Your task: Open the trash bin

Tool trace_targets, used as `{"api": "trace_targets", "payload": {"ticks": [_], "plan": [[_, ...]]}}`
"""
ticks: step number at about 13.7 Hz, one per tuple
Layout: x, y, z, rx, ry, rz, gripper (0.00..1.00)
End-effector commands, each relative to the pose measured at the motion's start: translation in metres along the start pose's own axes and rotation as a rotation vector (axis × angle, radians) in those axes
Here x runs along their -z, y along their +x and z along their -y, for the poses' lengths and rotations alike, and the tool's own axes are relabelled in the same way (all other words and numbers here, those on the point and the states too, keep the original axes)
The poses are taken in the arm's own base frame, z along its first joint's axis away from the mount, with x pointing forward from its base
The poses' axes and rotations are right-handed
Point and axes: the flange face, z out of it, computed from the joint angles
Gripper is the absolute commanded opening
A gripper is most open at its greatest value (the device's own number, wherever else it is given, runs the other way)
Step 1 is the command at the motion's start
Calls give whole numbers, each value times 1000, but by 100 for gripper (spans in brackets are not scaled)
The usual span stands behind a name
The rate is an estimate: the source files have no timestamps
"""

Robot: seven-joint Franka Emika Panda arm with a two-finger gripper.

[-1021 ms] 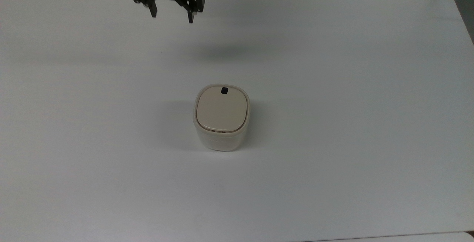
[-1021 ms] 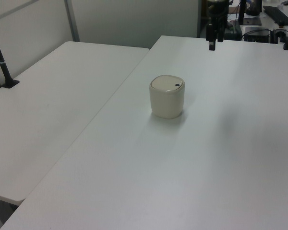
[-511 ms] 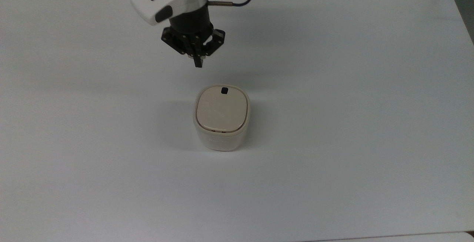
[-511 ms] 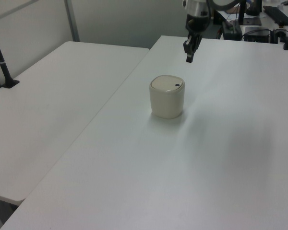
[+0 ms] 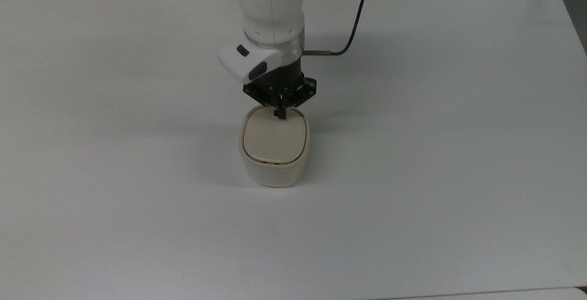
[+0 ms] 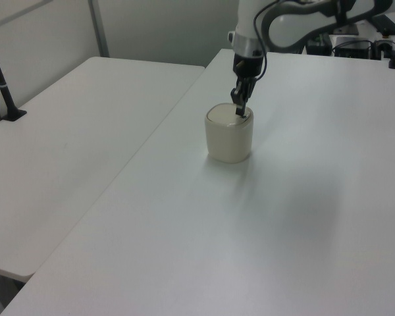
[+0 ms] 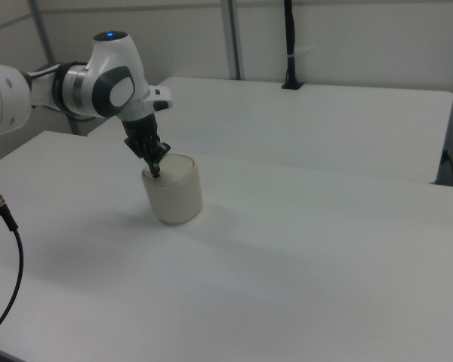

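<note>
Your trash bin [image 5: 274, 162] stands upright, lid [image 5: 274, 139] flat. The gripper [image 5: 280, 115], fingers pinched together, seems to touch the lid's far rim.

You get bright, even overhead light across the white tabletop [image 5: 435, 153], with no hard glare in the top view. Shadows stay soft: a faint grey patch lies on the top view's left of the trash bin [image 5: 274, 146], and a diffuse band falls beneath the arm [image 5: 270, 11]. In the left view the tabletop [image 6: 316, 217] reads slightly bluish and grainy. The right view looks softer, and the bin's [image 7: 172, 187] shadow spreads toward the right view's right. Edges show little distortion.
</note>
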Motion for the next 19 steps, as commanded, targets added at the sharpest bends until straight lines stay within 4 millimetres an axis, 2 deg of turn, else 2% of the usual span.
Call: {"api": "trace_targets", "payload": {"ticks": [1,3,4,6,8,9,10,11,12,13,14,16,19], "plan": [[-12,14,7,-29,-1,-45,0],[-14,14,5,-21,-6,-43,0],[-9,14,5,-19,-4,-47,0],[18,7,2,-25,5,-37,0],[49,-8,-11,-35,-3,34,1],[64,-16,-16,-39,-5,61,5],[76,-24,-25,-44,-10,92,13],[87,-33,-32,-33,-24,129,25],[94,-43,-37,-4,-45,172,46],[105,-52,-46,11,-60,196,86],[119,-61,-55,7,-65,204,100],[141,-70,-68,-22,-63,190,100],[150,-76,-82,-44,-62,205,100]]}}
